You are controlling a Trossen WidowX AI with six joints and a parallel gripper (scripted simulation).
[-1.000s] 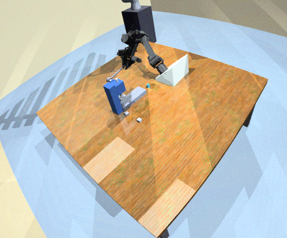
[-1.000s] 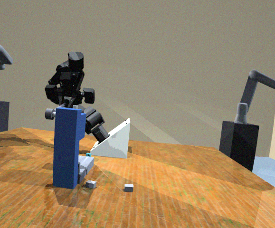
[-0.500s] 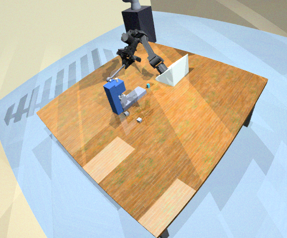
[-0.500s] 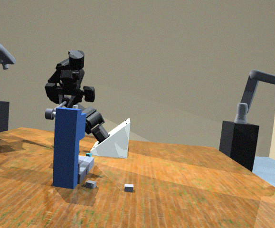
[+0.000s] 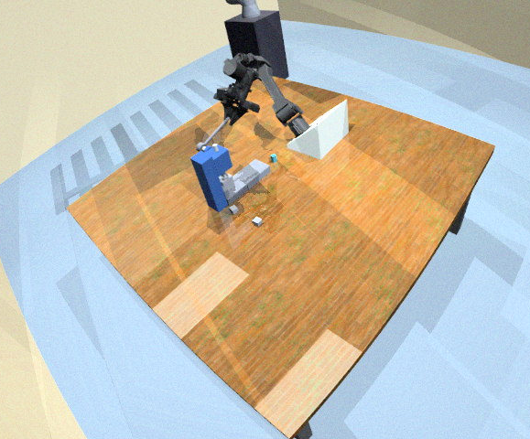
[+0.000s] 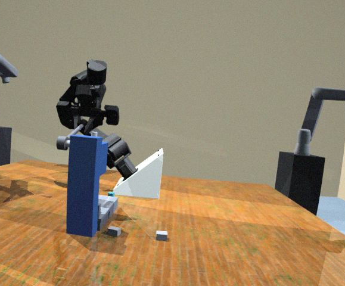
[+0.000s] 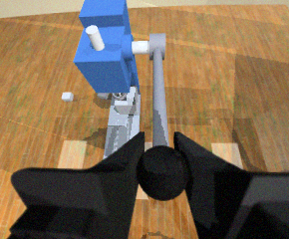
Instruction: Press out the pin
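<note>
The blue press [image 5: 210, 181] [image 6: 81, 185] [image 7: 105, 65] stands upright, with a white peg [image 5: 215, 147] [image 6: 94, 133] [image 7: 95, 39] out of its top. Its grey lever [image 5: 216, 132] [image 6: 74, 131] [image 7: 158, 95] slopes up from the hub toward the arm. My gripper [image 5: 230, 120] [image 6: 84, 125] [image 7: 158, 136] is shut on the black knob at the lever's end. The grey bed [image 5: 256, 165] [image 6: 108, 200] [image 7: 117, 141] extends from the press foot. A light grey block [image 5: 227, 183] [image 7: 127, 106] sits on it, beneath the head. The punch tip, pin and cup cannot be made out clearly.
Two small grey cubes [image 5: 256, 220] [image 5: 232, 208] [image 6: 161, 235] [image 6: 114, 231] lie beside the press. A small teal piece [image 5: 273, 157] [image 6: 111, 194] is near the bed's arm-side end. A white wedge [image 5: 333, 130] [image 6: 146, 186] stands at the arm's base.
</note>
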